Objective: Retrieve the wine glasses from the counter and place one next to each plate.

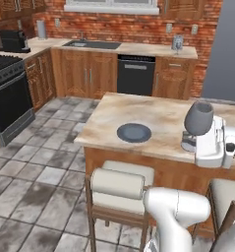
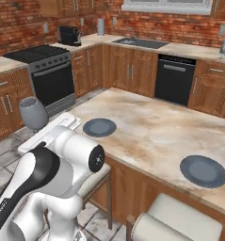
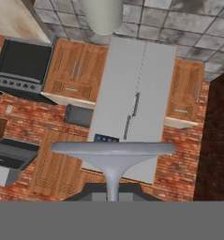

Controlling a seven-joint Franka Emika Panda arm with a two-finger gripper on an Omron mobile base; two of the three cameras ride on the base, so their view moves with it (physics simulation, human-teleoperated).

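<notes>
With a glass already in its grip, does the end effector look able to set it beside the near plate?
Probably yes: the end effector holds the glass in front of the island, and bare top surrounds the plate.

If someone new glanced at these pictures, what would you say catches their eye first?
Most striking is the grey wine glass held up in the arm's tool in front of the island; in the hand view its round foot looms large. Next come two dark plates lying on the marbled island top, one near the left front edge and one near the right front edge. A second glass stands far back on the counter by the brick wall.
</notes>
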